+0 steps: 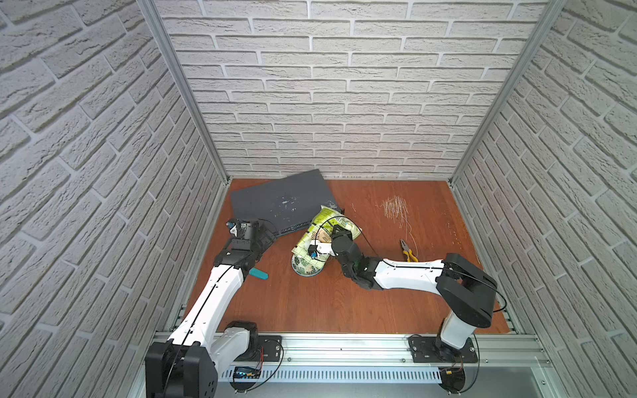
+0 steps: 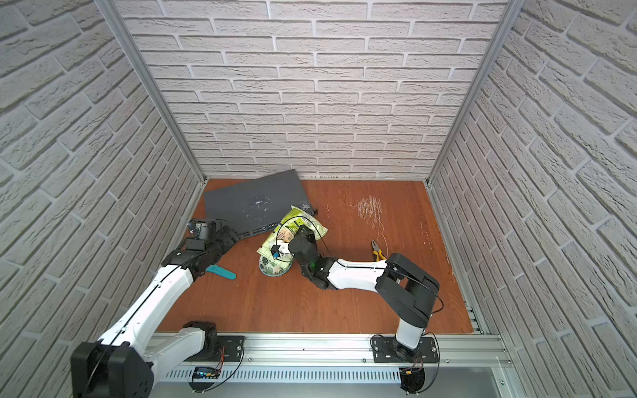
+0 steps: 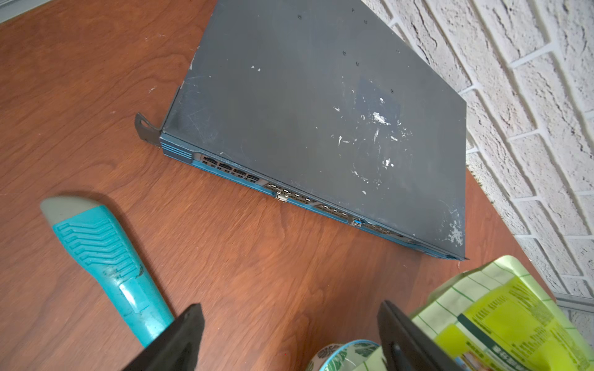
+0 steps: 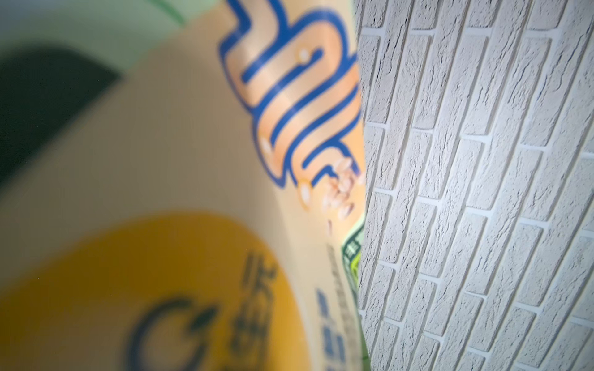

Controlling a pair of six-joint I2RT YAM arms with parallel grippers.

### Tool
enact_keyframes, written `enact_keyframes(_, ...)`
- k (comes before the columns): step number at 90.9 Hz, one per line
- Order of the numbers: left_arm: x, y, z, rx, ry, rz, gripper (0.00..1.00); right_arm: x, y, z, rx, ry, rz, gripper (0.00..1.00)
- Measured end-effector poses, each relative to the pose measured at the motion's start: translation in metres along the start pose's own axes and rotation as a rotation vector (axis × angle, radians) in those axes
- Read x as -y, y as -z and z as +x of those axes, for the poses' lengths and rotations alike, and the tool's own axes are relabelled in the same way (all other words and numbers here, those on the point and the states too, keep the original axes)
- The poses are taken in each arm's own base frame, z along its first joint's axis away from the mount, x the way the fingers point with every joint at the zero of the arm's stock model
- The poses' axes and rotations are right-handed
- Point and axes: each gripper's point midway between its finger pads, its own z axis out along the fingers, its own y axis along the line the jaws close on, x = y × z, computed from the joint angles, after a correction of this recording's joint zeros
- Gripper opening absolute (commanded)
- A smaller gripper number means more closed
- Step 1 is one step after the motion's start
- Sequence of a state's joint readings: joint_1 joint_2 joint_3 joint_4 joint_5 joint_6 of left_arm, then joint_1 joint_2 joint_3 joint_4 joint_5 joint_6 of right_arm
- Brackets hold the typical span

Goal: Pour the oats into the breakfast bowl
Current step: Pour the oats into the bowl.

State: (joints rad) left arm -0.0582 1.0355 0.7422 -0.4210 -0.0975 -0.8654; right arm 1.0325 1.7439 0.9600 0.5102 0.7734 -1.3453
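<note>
Spillage worried me: my right claw (image 1: 332, 231) pinched the floppy oat pouch (image 1: 324, 220) over the small breakfast bowl (image 1: 305, 271) beneath it; left claw (image 3: 289, 308) gaped empty.

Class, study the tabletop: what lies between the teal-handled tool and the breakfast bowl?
Nothing. Both top views show only bare wooden table between the teal-handled tool and the breakfast bowl.

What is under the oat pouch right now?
The breakfast bowl sits under the lower end of the pouch, its near part showing leaf prints. The pouch covers the far part, so what lies there cannot be seen.
</note>
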Motion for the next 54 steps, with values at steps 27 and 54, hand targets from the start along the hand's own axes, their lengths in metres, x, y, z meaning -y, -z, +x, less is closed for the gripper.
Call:
enact_keyframes(27,0.0,0.0,0.0,0.0,0.0,0.0,0.87,0.009,0.0,-0.002,0.004,0.052,0.034,0.03)
enact_keyframes(54,0.0,0.0,0.0,0.0,0.0,0.0,0.87,0.014,-0.002,-0.005,0.007,0.098,0.065,0.04)
